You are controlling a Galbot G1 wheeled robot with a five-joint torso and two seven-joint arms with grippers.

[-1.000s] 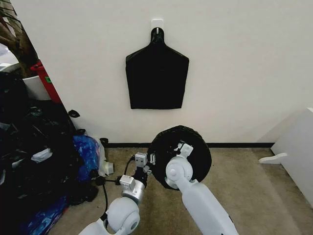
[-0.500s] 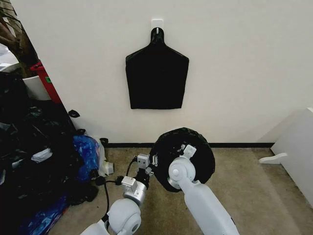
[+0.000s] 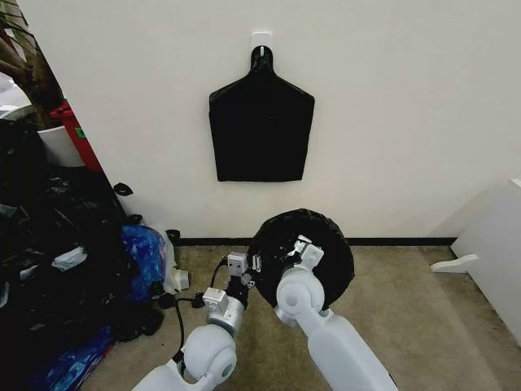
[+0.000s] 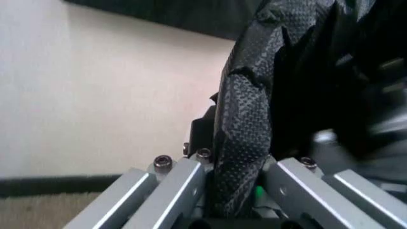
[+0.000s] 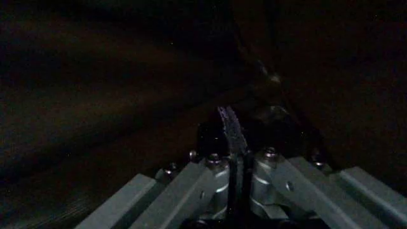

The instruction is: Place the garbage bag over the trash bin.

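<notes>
The garbage bag (image 3: 300,254) draped the trash bin on the floor by the wall. Left gripper (image 4: 237,191) clenched its rim fold; right gripper (image 5: 233,157) pinched film inside, likely spreading it.

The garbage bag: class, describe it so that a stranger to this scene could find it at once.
Start at the white wall and drop to the floor below the flat black bundle. There the garbage bag covers the round bin's mouth, between both grippers. Unlike the smooth bundle and the blue bag, it is wrinkly, glossy black.

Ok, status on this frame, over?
Left gripper shut on garbage bag rim. Right gripper shut on bag film inside. Bag covers bin mouth. Nothing in the way.
</notes>
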